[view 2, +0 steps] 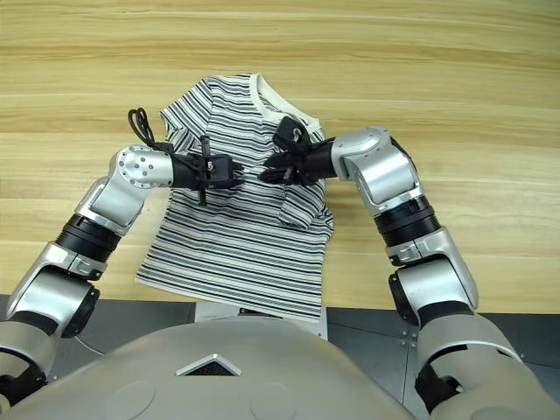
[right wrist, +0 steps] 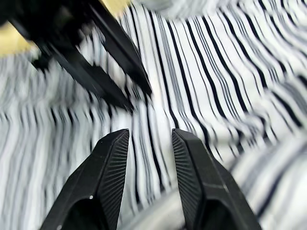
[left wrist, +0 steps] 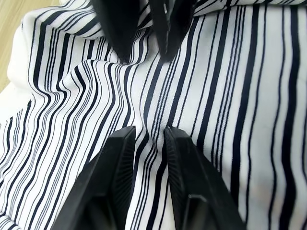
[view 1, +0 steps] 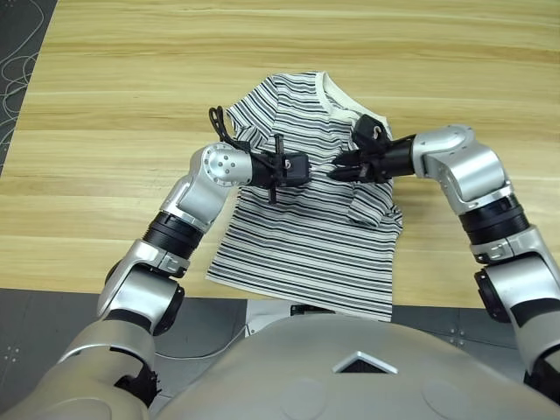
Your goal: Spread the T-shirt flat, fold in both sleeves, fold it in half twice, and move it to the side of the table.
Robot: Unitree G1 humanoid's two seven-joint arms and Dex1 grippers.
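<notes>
Wooden table, striped T-shirt lying on it, left fingers parted over a cloth fold, right fingers parted close by

From the head we look forward and down with two eyes side by side. Both see the light wooden table and the whole black-and-white striped cloth T-shirt. Our wrist cameras sit very near the stripes. They look along the black left gripper and the right gripper, and they face each other.

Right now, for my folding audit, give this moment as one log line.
striped T-shirt: on wooden table | left gripper: part open at mid-chest | right gripper: open over shirt
</notes>
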